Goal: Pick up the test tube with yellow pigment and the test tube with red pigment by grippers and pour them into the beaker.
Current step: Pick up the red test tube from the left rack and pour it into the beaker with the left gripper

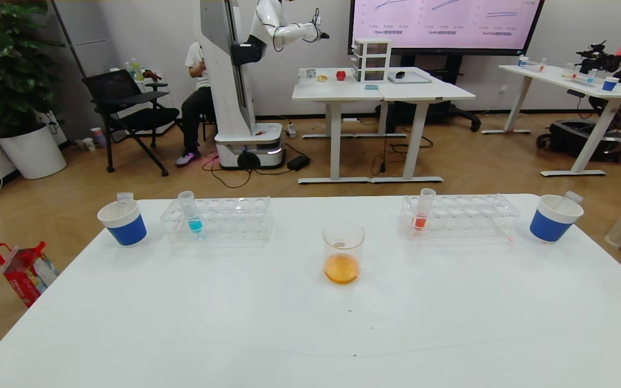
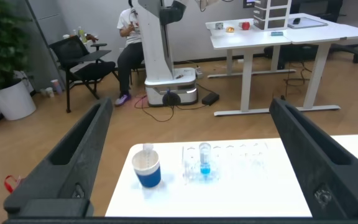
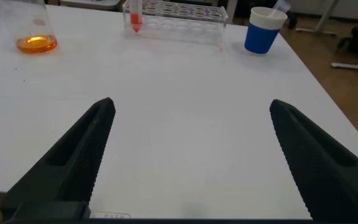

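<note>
A wood-floored room with white desks, a wall screen and another robot lies behind a wide white worktop. At the worktop's middle stands the beaker, upright, with orange liquid in its bottom. On the robot's right side, farther back, a clear rack holds the test tube with red pigment upright in its end compartment nearest the beaker; a blue paper cup sits beyond the rack's other end, with an empty clear tube leaning in it. On the left side a second clear rack holds a tube of blue liquid, and another blue paper cup stands beside it, also with a clear tube in it. No tube with yellow liquid can be made out.

The left gripper hangs with its jaws spread wide and nothing between them; seen from its wrist, the blue tube and left cup lie well ahead, apart from the jaws. The right gripper is likewise released, over bare worktop; the red tube and beaker are well apart from its jaws, farther off. Neither gripper shows in the head view.
</note>
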You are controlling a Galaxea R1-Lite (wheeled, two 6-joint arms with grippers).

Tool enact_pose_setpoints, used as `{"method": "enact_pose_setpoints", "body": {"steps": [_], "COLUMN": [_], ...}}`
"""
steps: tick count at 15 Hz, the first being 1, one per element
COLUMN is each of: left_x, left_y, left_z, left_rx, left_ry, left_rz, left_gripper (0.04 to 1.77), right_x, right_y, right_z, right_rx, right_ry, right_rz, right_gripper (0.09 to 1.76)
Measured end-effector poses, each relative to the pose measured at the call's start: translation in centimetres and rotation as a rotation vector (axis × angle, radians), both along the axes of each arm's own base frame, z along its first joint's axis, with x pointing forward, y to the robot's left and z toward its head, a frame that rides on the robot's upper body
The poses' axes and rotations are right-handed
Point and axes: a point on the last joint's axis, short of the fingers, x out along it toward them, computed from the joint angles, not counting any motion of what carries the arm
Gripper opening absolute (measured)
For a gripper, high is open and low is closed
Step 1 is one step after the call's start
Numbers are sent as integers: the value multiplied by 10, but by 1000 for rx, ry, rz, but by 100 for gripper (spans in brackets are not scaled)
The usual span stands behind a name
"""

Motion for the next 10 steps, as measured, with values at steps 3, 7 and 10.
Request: {"method": "enact_pose_setpoints", "body": {"steps": [3,7,10], "left_x": [-68,-126,-144], "left_y": [9,14,12], "left_z": [-25,-64,-92], "left_rx": [3,-2,-32], "left_ry": [55,64,23], "left_rz": [28,62,95], "left_gripper": [175,175,175], "right_x": [0,0,0], "right_y": [0,0,0], "right_z": [0,0,0], "right_rx": [0,0,0], "right_ry": [0,0,0], "right_rz": [0,0,0], "right_gripper": [174,174,174]}}
